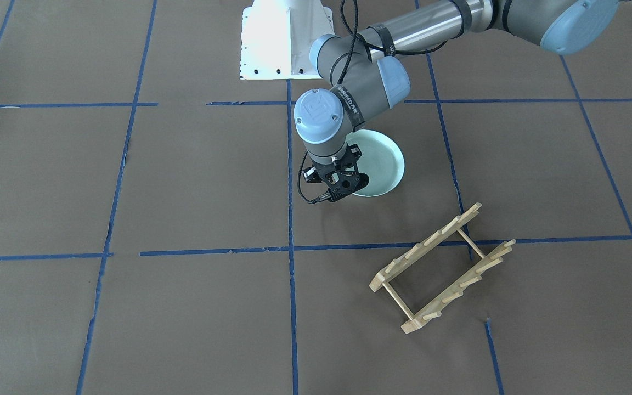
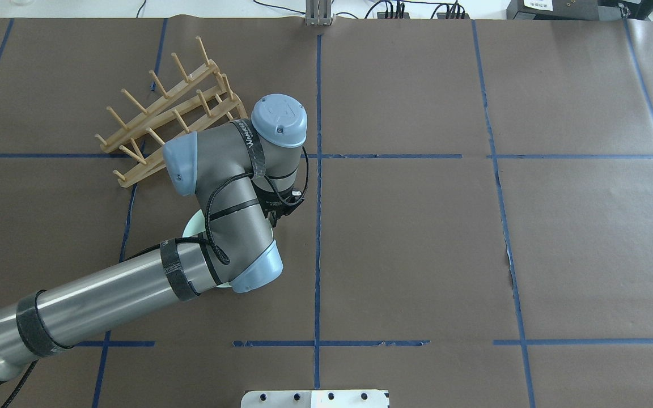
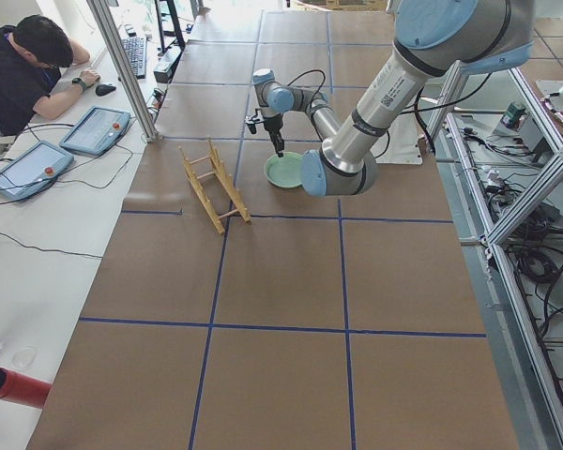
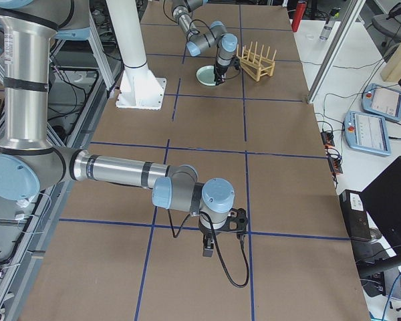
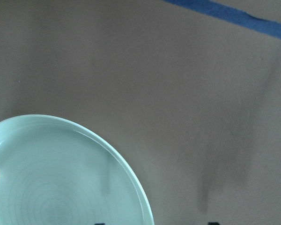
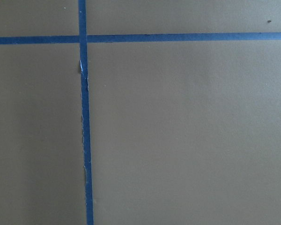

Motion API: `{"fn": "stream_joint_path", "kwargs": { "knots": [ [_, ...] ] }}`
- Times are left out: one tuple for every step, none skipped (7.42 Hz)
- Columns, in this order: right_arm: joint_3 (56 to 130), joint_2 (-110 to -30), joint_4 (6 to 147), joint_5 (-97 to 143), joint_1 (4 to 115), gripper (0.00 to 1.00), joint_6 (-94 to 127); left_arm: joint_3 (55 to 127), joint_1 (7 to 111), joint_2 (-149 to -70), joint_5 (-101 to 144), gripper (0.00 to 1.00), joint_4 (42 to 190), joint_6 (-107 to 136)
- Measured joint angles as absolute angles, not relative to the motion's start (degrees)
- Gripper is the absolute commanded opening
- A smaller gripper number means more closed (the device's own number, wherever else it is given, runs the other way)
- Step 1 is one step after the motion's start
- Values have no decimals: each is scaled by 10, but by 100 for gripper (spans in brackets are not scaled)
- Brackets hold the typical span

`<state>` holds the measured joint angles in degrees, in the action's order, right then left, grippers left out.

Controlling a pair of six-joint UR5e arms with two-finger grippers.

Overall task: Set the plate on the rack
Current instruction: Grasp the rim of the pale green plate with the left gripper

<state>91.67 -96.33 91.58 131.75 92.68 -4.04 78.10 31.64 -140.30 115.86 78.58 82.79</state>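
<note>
The pale mint-green plate (image 1: 384, 162) lies flat on the brown table. It also shows in the left wrist view (image 5: 61, 183), and the arm hides most of it in the overhead view (image 2: 192, 228). My left gripper (image 1: 349, 186) points down over the plate's rim, open. In the left wrist view (image 5: 154, 223) its two tips show only at the bottom edge, one on each side of the rim. The light-wood rack (image 1: 442, 269) (image 2: 173, 107) stands apart from the plate and holds nothing. My right gripper (image 4: 222, 231) hovers well above bare table far from both. I cannot tell whether it is open or shut.
The white robot base plate (image 1: 286, 38) sits at the table's robot side. Blue tape lines (image 6: 86, 140) grid the brown table. An operator (image 3: 28, 66) sits at a side desk with tablets. A red cylinder (image 3: 19, 386) lies on that desk.
</note>
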Motion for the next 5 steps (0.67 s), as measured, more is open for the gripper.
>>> {"fn": "stream_joint_path", "kwargs": {
  "knots": [
    [917,-963,916,1317,927,100,-40,781,316,-1402,1160,1,786,828],
    [916,-963,916,1317,927,100,-40,782,316,-1400,1160,0,786,829],
    [916,-963,916,1317,927,100,-40,784,316,-1397,1161,0,786,829],
    [916,-963,916,1317,927,100,-40,796,316,-1392,1164,0,785,829],
    [916,-963,916,1317,927,100,-40,829,321,-1387,1175,0,785,830]
  ]
}}
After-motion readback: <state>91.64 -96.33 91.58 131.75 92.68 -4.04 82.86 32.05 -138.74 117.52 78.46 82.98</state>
